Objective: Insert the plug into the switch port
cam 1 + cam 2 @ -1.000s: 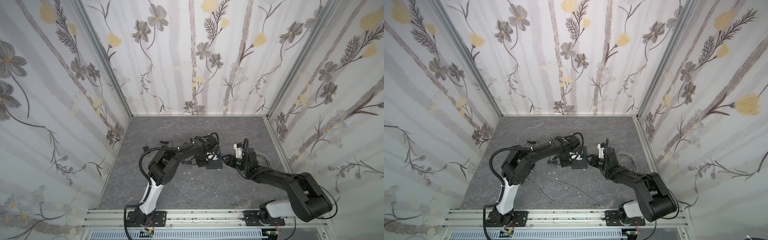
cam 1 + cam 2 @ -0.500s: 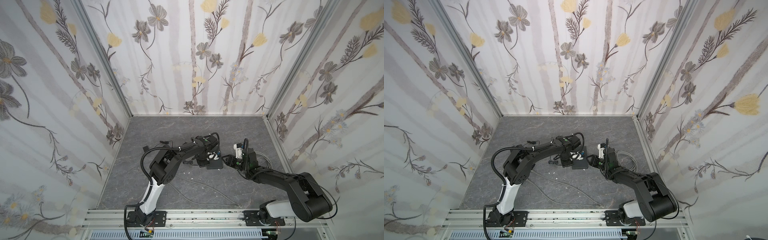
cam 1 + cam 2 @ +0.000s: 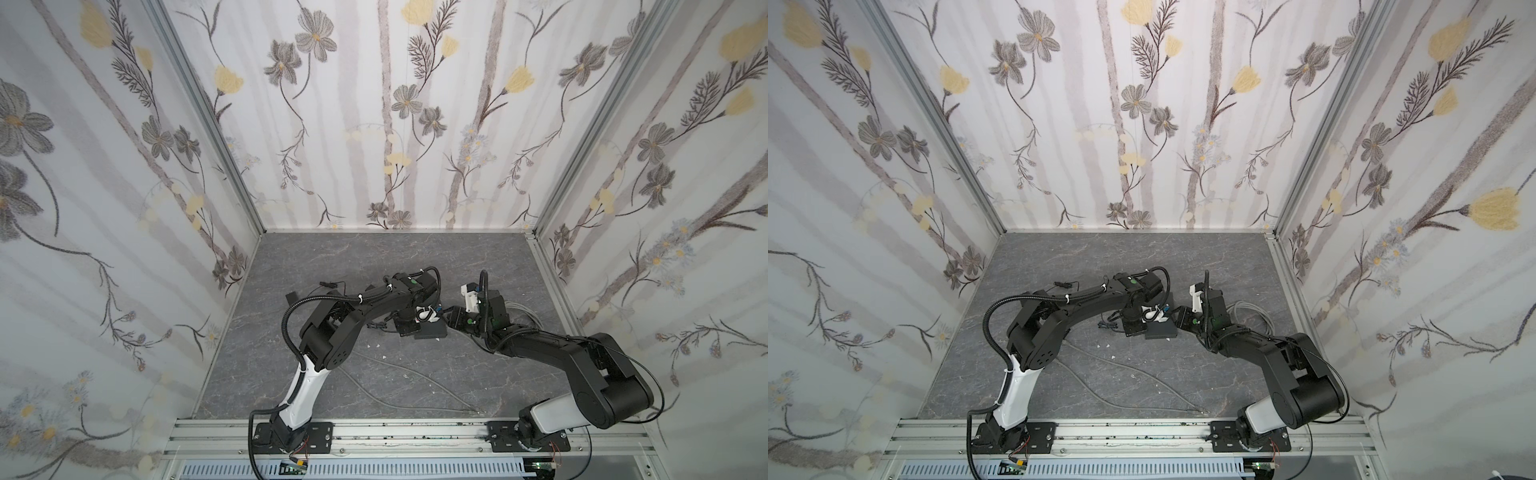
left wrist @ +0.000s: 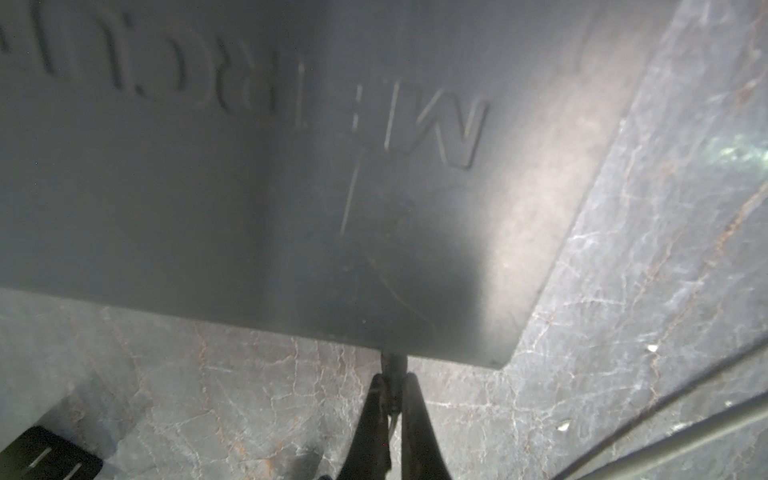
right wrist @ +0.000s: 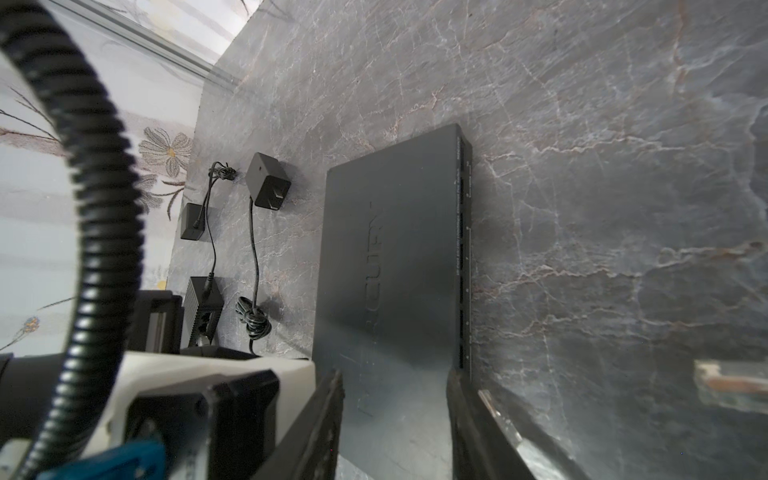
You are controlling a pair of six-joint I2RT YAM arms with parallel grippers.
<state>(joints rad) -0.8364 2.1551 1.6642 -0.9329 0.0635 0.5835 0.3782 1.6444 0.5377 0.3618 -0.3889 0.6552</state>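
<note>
Black plastic on grey marble: the switch (image 5: 395,270) lies flat on the surface (image 5: 623,166) between my two arms. The right gripper (image 5: 395,374) straddles its near end. Its part-open fingers (image 5: 324,415) hover above it, not yet touching the two long edges, one on the side with the row of ports (image 5: 461,291) and one on the back. I read this as a clamp still to close, there to stop the light box sliding when it is pushed.

The left gripper (image 4: 390,378) comes in at the back edge, opposite the ports. Its fingers (image 4: 365,424) are together on the tail of the dark plug (image 4: 392,361), which juts ahead of the tips. The pinch sits that far back, I judge, to leave the nose free to go in. The nose meets the switch's edge. I cannot tell whether it has entered a socket or only butts the casing, because the wrist camera looks over the lid and the socket is hidden.

A power adapter (image 5: 268,180) with its coiled cord lies just beside the switch on the back side, and grey cables (image 3: 399,370) trail across the surface. I take this to be the insertion itself, late in the job. What it needs is a straight push along the socket's line while the right arm braces; any tilt could jam the nose.
</note>
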